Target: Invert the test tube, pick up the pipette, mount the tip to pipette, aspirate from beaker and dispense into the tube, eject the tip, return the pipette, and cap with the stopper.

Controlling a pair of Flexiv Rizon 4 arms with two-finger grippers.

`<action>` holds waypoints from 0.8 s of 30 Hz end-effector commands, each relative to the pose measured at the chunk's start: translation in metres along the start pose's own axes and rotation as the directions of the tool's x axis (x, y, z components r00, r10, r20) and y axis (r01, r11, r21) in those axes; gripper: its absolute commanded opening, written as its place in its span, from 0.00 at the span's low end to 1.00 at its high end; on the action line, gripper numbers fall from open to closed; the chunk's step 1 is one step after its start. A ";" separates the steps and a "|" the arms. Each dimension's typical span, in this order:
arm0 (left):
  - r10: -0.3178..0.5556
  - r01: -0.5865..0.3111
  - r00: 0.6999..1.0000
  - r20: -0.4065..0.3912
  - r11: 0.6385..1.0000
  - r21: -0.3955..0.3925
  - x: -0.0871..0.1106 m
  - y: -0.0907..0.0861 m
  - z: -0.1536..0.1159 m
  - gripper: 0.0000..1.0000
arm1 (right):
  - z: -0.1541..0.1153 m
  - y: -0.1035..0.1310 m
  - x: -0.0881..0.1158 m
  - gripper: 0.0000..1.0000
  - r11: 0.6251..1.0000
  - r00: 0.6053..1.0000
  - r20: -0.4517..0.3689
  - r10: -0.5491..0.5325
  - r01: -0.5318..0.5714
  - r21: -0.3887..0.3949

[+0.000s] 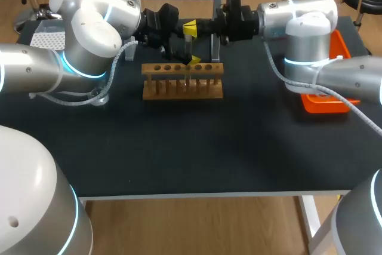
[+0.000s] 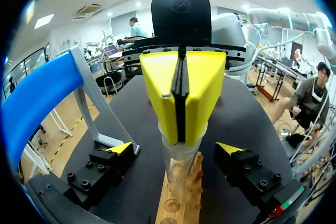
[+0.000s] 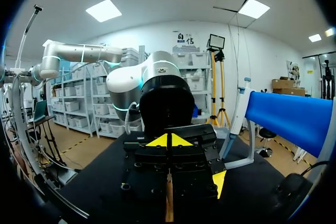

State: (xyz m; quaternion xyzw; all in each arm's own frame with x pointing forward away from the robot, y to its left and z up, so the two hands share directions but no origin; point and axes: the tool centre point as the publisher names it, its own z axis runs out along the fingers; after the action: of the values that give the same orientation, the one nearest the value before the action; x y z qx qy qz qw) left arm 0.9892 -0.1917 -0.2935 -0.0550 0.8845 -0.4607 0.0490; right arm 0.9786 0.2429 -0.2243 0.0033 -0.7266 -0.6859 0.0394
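While upright, test tube (image 2: 176,169) over rack (image 2: 196,179)

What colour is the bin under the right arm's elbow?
Orange. The bin shows best in the head view, partly hidden by the arm.

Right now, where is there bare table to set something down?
Bare: the table in front of the wooden rack, to its near edge. Crowded: above the rack, where left gripper and right gripper meet at the test tube.
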 end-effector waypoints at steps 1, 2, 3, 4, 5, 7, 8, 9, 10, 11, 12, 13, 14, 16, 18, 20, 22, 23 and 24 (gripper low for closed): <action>-0.001 0.001 1.000 -0.001 1.000 -0.003 0.000 -0.001 0.000 1.00 | 0.000 -0.007 -0.001 0.00 1.000 1.000 -0.001 0.002 -0.001 0.004; -0.001 0.001 1.000 -0.001 1.000 -0.003 0.000 -0.001 0.000 1.00 | 0.000 -0.008 0.000 0.00 1.000 1.000 -0.002 0.002 -0.002 0.004; -0.001 0.001 1.000 -0.001 1.000 -0.003 0.000 -0.001 0.000 1.00 | 0.000 -0.009 0.000 0.00 1.000 1.000 -0.003 0.003 -0.003 0.003; -0.001 0.001 1.000 -0.001 1.000 -0.003 0.000 -0.001 0.000 1.00 | 0.000 -0.010 0.000 0.00 1.000 1.000 -0.004 0.007 -0.007 0.004; -0.001 0.001 1.000 -0.001 1.000 -0.003 0.000 -0.001 0.000 1.00 | 0.000 -0.013 0.000 0.00 1.000 1.000 -0.005 0.009 -0.009 0.008; -0.001 0.001 1.000 -0.001 1.000 -0.003 0.000 -0.001 0.000 1.00 | 0.001 -0.016 0.000 0.00 1.000 1.000 -0.007 0.012 -0.012 0.013; -0.001 0.001 1.000 -0.001 1.000 -0.003 0.000 -0.001 0.000 1.00 | 0.001 -0.017 0.000 0.00 1.000 1.000 -0.007 0.013 -0.013 0.016; -0.001 0.001 1.000 -0.001 1.000 -0.003 0.000 -0.001 0.000 1.00 | 0.001 -0.018 0.000 0.00 1.000 1.000 -0.007 0.014 -0.013 0.022; -0.001 0.001 1.000 -0.001 1.000 -0.003 0.000 -0.001 0.000 1.00 | 0.001 -0.019 0.000 0.00 1.000 1.000 -0.006 0.014 -0.014 0.023; -0.001 0.001 1.000 -0.001 1.000 -0.003 0.000 -0.001 0.000 1.00 | 0.001 -0.019 0.000 0.00 1.000 1.000 -0.005 0.015 -0.015 0.024; -0.001 0.001 1.000 -0.001 1.000 -0.003 0.000 -0.001 0.000 1.00 | 0.001 -0.019 0.000 0.00 1.000 1.000 -0.004 0.015 -0.014 0.024; -0.001 0.001 1.000 -0.001 1.000 -0.003 0.000 -0.001 0.000 1.00 | 0.001 -0.018 0.000 0.00 1.000 1.000 -0.003 0.015 -0.015 0.017; -0.001 0.001 1.000 -0.001 1.000 -0.003 0.000 -0.001 0.000 1.00 | 0.000 -0.017 0.000 0.00 1.000 1.000 -0.001 0.014 -0.014 0.013; -0.001 0.001 1.000 -0.001 1.000 -0.003 0.000 -0.001 0.000 1.00 | -0.001 -0.013 -0.001 0.00 1.000 1.000 0.006 0.007 -0.007 -0.001; -0.001 0.001 1.000 -0.001 1.000 -0.003 0.000 -0.001 0.000 1.00 | -0.003 -0.008 -0.001 0.00 1.000 1.000 0.010 0.003 -0.002 -0.014; -0.001 0.001 1.000 -0.001 1.000 -0.003 0.000 -0.001 0.000 1.00 | -0.005 -0.003 -0.001 0.00 1.000 1.000 0.014 -0.004 0.005 -0.031; -0.001 0.001 1.000 -0.001 1.000 -0.003 0.000 -0.001 0.000 1.00 | -0.007 0.000 -0.001 0.00 0.999 1.000 0.016 -0.012 0.012 -0.037; -0.001 0.001 1.000 -0.001 1.000 -0.003 0.000 -0.001 0.000 1.00 | -0.008 0.003 -0.001 0.00 0.999 1.000 0.017 -0.014 0.015 -0.043; -0.001 0.001 1.000 -0.001 1.000 -0.003 0.000 -0.001 0.000 1.00 | -0.009 0.005 -0.001 0.29 0.999 1.000 0.016 -0.014 0.015 -0.047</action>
State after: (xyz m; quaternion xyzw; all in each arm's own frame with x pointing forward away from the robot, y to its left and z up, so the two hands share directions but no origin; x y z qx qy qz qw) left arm 0.9892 -0.1917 -0.2935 -0.0550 0.8845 -0.4607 0.0490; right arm 0.9824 0.2374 -0.2211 0.0027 -0.7114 -0.7021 0.0305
